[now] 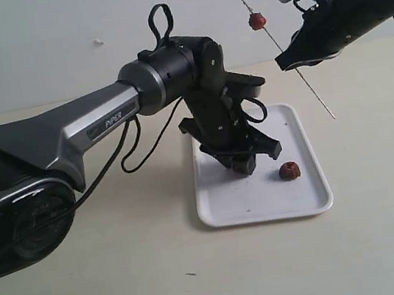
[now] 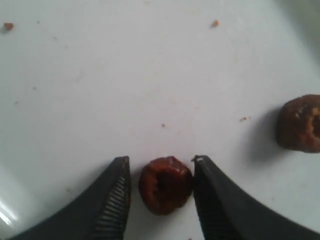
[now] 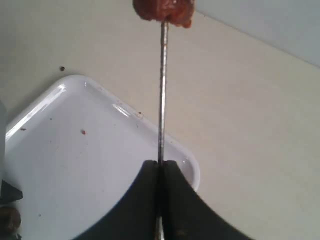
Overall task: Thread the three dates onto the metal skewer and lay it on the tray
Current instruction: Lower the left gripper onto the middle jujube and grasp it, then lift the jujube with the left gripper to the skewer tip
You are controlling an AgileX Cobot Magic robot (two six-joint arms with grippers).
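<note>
My left gripper (image 2: pixel 161 160) is open, low over the white tray (image 2: pixel 125 75), with one wrinkled red-brown date (image 2: pixel 165 185) lying between its fingers; one finger is at the date's side and the other stands a little apart. A second date (image 2: pixel 300 122) lies loose on the tray (image 1: pixel 230 206), also seen as the date (image 1: pixel 289 171) beside my left gripper (image 1: pixel 249 160). Up at the right, my right gripper (image 1: pixel 289 62) is shut on the thin metal skewer (image 1: pixel 318 95), held slanted in the air. A third date (image 1: pixel 257 21) is threaded on the skewer (image 3: pixel 162 90) above my right gripper (image 3: pixel 161 165).
The left arm's grey link (image 1: pixel 65 132) and a big black joint reach in over the left side of the beige table (image 1: pixel 393 220). A black cable (image 1: pixel 133 155) loops beside the wrist. Small crumbs (image 2: pixel 214 23) dot the tray.
</note>
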